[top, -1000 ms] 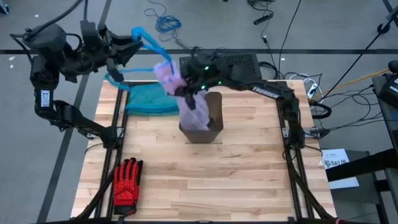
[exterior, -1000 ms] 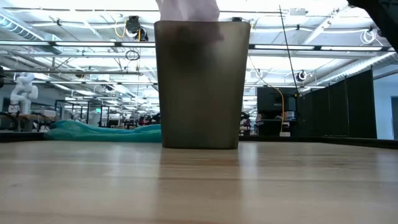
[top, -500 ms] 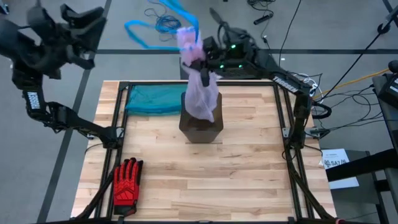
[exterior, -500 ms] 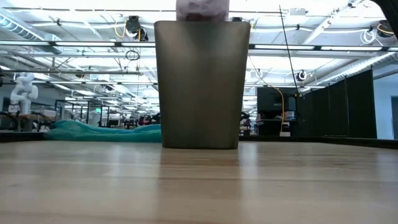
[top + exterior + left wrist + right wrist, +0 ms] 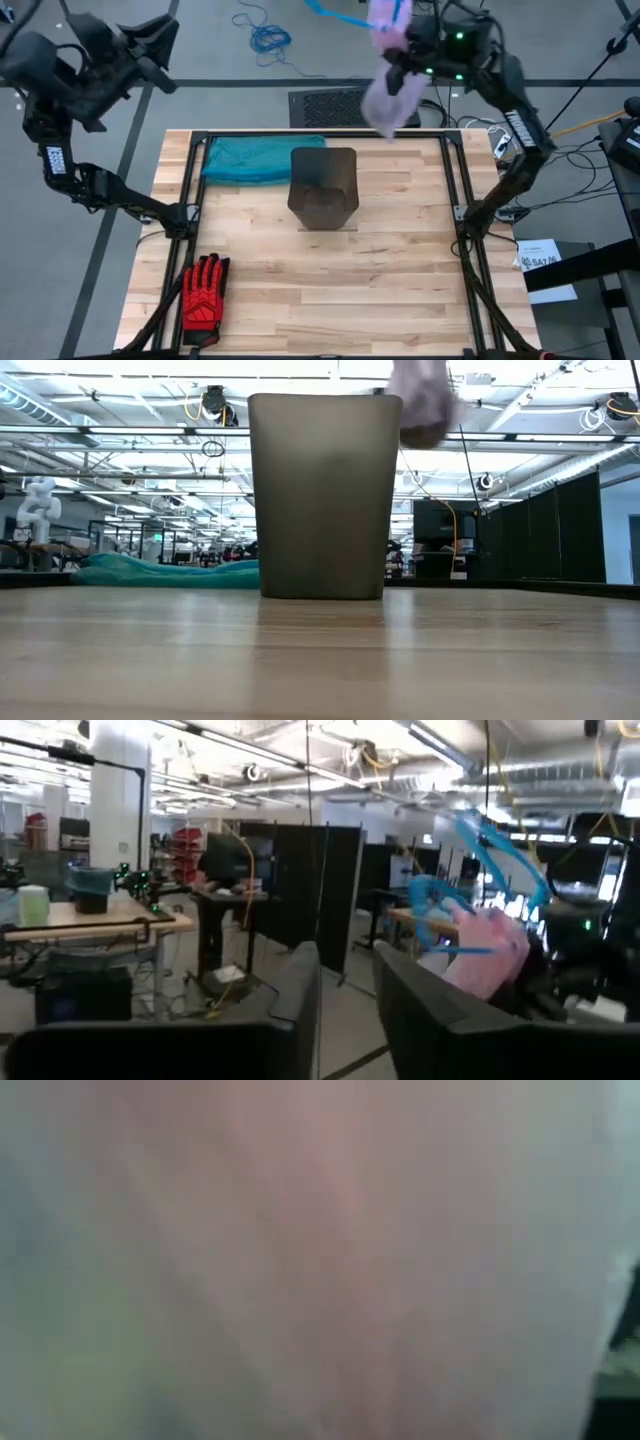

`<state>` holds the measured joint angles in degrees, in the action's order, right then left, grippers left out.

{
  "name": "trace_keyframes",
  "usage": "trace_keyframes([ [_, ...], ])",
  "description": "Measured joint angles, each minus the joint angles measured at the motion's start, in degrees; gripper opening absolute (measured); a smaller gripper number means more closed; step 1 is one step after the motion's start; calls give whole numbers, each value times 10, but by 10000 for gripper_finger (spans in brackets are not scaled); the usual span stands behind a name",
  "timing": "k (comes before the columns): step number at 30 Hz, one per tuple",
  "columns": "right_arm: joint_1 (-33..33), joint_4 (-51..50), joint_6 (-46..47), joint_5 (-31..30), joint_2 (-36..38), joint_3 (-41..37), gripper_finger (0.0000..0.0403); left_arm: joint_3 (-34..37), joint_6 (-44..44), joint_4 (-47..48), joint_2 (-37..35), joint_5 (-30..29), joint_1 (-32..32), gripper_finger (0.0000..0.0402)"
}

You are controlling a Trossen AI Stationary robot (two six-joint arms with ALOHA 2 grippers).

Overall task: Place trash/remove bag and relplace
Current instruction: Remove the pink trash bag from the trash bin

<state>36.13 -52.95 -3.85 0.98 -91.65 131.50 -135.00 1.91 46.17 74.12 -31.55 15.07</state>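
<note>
One bag [image 5: 385,85] pinched by right gripper [image 5: 405,55], hung lengthwise, beyond the bin [image 5: 323,187] | left gripper [image 5: 150,55] parted, empty, farther off.

Upper middle of the high view: a pale pink-lavender bag [image 5: 385,85] trailing bright blue drawstrings [image 5: 335,15]. At centre, a dark grey-brown bin [image 5: 323,187] on the light, striped wooden bench [image 5: 400,270]; a teal-blue bag [image 5: 250,158] upper left; a red-and-black glove [image 5: 204,291] lower left.
</note>
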Motion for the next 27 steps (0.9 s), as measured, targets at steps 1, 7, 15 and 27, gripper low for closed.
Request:
trace_keyframes([
  [1, 6, -23, 0, -8, 6, 0, 0, 0, 0, 8, 0, -2, 0, 79],
  [7, 18, -141, 3, -40, 22, 0, 0, 0, -3, 34, 5, -5, 0, 7],
  [15, 33, -168, 8, -39, 48, -40, 0, 0, -30, 55, 2, -5, 0, 2],
  [27, 44, 149, 46, -66, 291, -516, 0, 0, -60, 76, -1, -12, 0, 1],
])
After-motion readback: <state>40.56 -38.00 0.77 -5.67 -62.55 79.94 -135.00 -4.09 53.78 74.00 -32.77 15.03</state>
